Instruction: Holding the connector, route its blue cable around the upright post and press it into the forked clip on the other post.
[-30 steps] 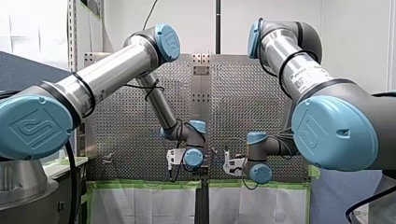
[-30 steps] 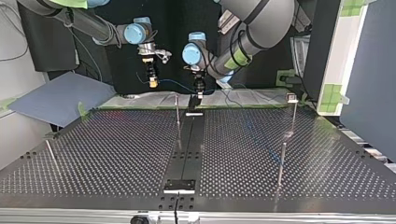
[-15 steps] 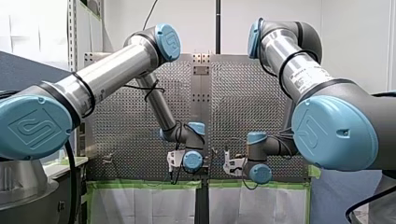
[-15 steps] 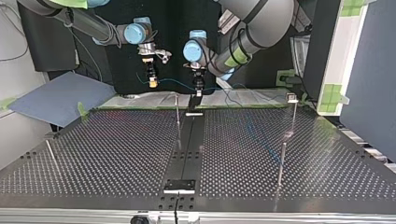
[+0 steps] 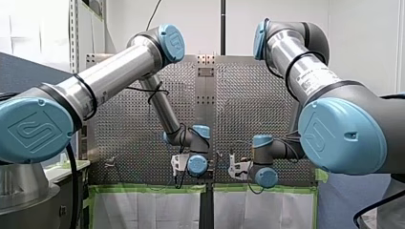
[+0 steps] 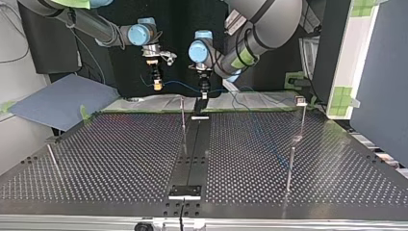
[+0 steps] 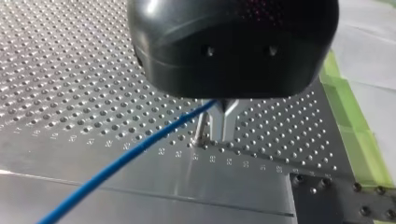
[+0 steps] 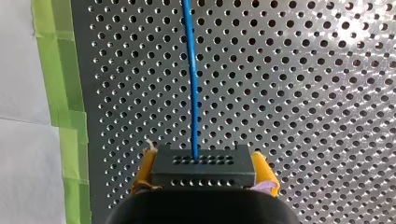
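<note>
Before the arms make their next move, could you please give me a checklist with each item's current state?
1. The connector sits clamped between the right gripper's yellow pads: ok.
2. The blue cable is seated in the connector: ok.
3. The left gripper pinches the cable: ok.
4. Cable routed around the upright post: not ok.
5. Cable pressed into the forked clip: not ok.
6. Slack beyond the left gripper free of snags: cannot tell.
</note>
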Controlling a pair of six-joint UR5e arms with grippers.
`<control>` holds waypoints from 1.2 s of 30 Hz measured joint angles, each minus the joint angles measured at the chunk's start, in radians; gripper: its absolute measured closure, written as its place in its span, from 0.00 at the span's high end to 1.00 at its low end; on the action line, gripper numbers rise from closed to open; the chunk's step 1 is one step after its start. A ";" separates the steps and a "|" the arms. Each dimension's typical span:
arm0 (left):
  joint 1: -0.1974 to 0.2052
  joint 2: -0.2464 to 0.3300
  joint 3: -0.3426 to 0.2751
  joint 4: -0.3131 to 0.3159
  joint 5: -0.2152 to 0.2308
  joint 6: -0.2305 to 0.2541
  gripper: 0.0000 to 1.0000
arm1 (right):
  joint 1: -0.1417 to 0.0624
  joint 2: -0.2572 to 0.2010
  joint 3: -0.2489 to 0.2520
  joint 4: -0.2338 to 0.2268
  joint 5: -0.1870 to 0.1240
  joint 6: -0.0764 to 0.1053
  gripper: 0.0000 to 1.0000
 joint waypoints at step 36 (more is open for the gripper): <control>-0.020 -0.054 0.091 -0.013 -0.013 -0.041 0.03 | -0.040 0.000 -0.043 0.024 -0.009 -0.008 0.00</control>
